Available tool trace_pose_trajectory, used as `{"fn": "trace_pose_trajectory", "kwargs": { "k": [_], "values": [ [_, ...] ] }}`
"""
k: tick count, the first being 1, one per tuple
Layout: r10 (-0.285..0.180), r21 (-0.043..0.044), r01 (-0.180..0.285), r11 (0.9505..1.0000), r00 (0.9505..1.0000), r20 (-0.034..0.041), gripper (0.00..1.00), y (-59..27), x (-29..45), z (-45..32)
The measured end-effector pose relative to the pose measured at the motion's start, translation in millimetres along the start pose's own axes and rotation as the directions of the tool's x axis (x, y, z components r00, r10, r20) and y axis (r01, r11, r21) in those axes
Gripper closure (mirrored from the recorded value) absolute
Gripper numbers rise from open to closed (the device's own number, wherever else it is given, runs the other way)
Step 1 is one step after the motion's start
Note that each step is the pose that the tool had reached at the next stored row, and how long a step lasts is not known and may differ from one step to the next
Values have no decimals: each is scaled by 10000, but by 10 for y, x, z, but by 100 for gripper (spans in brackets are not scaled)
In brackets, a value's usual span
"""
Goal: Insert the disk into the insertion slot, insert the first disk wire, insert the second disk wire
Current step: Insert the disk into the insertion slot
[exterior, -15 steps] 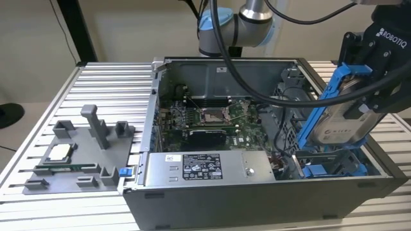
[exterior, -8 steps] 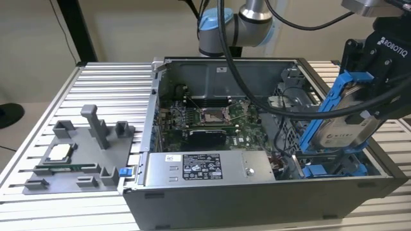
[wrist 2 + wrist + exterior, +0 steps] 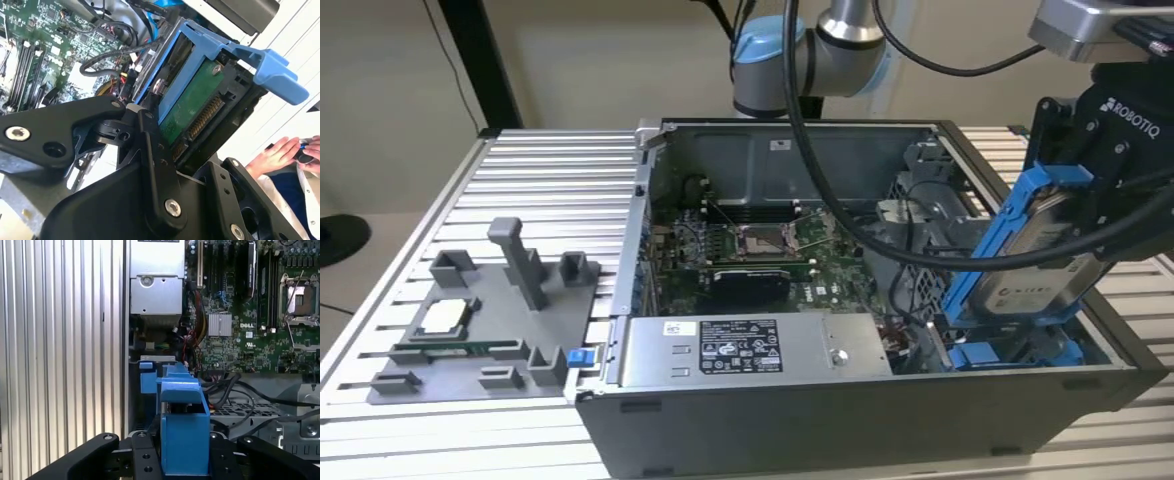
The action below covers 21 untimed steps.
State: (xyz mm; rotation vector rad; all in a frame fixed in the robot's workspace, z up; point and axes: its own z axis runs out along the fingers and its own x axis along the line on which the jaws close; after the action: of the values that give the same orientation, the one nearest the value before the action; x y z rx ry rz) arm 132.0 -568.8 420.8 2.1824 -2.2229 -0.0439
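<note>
The disk (image 3: pixel 1038 270): held in the air above the open computer case (image 3: pixel 854 425), at the exterior view's right. It hangs over the insertion slot (image 3: pixel 1007 352) and is not yet seated in it.

Gripper (image 3: pixel 1081 190): clamped on the disk. In the first wrist view its black fingers (image 3: pixel 145 462) press in from either side of the bright blue frame (image 3: pixel 240 52).

Long axis: steep, close to upright but leaning. The upper end tips toward the exterior view's right and the lower end angles down into the case toward the slot.

Facing: in the exterior view the silver labelled face looks out toward the camera. In the second wrist view the green circuit board (image 3: pixel 192 102) shows on the opposite face.

Why held so: the end-on tilt appears meant to feed the lower edge between the slot's blue rails. Gripping high on the frame probably keeps the fingers clear of the case wall.

Connector: the pin strip (image 3: pixel 202 117) sits at the end nearest the gripper's palm, and no wire is in it. That end would likely stay within reach for the two disk wires.

Insertion slot: blue rails and tabs in the case's near corner, just below the disk, with nothing in them.

Nearby: black cables (image 3: pixel 854 215) loop over the motherboard (image 3: pixel 761 250). The silver power-supply box (image 3: pixel 734 350) lies beside the slot, toward the exterior view's left. A grey fixture tray (image 3: pixel 480 320) rests on the grooved table (image 3: pixel 547 170), well apart.

Bystander: a person's hand (image 3: pixel 280 152) shows beyond the gripper, away from the work.
</note>
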Motion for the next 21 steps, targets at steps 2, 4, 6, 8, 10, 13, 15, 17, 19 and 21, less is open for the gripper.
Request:
{"fn": "trace_pose_trajectory", "kwargs": {
  "k": [2,4,6,8,10,13,15,17,19,21],
  "values": [
    [0,0,0,10000,10000,0,100,-8,2,31],
    [2,0,-2,10000,10000,-2,100,-9,3,57],
    [1,0,-1,10000,10000,-1,100,-10,3,77],
    [0,0,0,10000,10000,-1,100,-11,11,89],
    [0,0,0,10000,10000,1,100,-10,17,105],
    [3,0,-3,10000,10000,-3,100,3,19,126],
    [4,0,-4,10000,10000,1,100,11,19,144],
    [3,0,-3,10000,10000,1,100,11,20,168],
    [4,-1,-4,10000,10000,-2,100,11,20,196],
    [5,0,-5,10000,10000,-1,100,9,20,228]
  ]
}}
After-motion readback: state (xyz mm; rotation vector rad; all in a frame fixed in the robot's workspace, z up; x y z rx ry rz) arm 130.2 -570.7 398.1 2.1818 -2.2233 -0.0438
